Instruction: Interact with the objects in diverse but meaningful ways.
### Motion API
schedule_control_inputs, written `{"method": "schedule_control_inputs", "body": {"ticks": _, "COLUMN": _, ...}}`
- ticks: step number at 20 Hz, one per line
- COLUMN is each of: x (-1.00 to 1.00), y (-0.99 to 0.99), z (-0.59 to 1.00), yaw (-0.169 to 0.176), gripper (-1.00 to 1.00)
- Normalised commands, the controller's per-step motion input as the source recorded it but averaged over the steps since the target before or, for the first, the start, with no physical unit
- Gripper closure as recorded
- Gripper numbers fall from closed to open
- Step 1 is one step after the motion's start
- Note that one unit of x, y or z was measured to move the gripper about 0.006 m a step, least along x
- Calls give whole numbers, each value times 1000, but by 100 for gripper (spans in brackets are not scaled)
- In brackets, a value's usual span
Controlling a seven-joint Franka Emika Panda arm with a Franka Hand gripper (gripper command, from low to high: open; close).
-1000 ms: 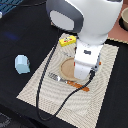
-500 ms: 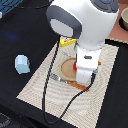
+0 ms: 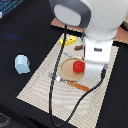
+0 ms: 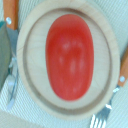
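Note:
A red tomato-like ball (image 3: 78, 66) lies on a round wooden plate (image 3: 66, 73) in the middle of the placemat. In the wrist view the ball (image 4: 69, 56) fills the centre of the plate (image 4: 30, 60), seen from straight above. My gripper (image 3: 92, 75) hangs just to the exterior view's right of the ball; its fingers are hidden behind the white hand. A yellow block (image 3: 67, 41) and a dark brown stick (image 3: 78, 48) lie behind the plate. A pale blue carton (image 3: 22, 63) stands on the black table at the exterior view's left.
A striped beige placemat (image 3: 45, 87) carries the plate. An orange-handled fork (image 3: 80, 86) lies in front of the plate, and a knife behind it. The black cable (image 3: 55, 107) loops over the mat. The arm hides the far right.
The arm has shifted slightly toward the exterior view's right, and the red ball on the plate now shows beside the hand.

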Motion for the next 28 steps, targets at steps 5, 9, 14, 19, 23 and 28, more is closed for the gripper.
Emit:
{"method": "schedule_control_inputs", "body": {"ticks": 5, "x": -503, "y": 347, "z": 611, "yaw": 41, "gripper": -100}}
{"method": "schedule_control_inputs", "body": {"ticks": 9, "x": -601, "y": 601, "z": 127, "yaw": 106, "gripper": -100}}
{"method": "schedule_control_inputs", "body": {"ticks": 14, "x": -653, "y": 459, "z": -180, "yaw": 88, "gripper": -100}}
{"method": "schedule_control_inputs", "body": {"ticks": 19, "x": -558, "y": 353, "z": -251, "yaw": 94, "gripper": -100}}
{"method": "schedule_control_inputs", "body": {"ticks": 23, "x": -541, "y": 379, "z": -247, "yaw": 76, "gripper": -100}}
{"method": "schedule_control_inputs", "body": {"ticks": 28, "x": -587, "y": 393, "z": -287, "yaw": 38, "gripper": -100}}
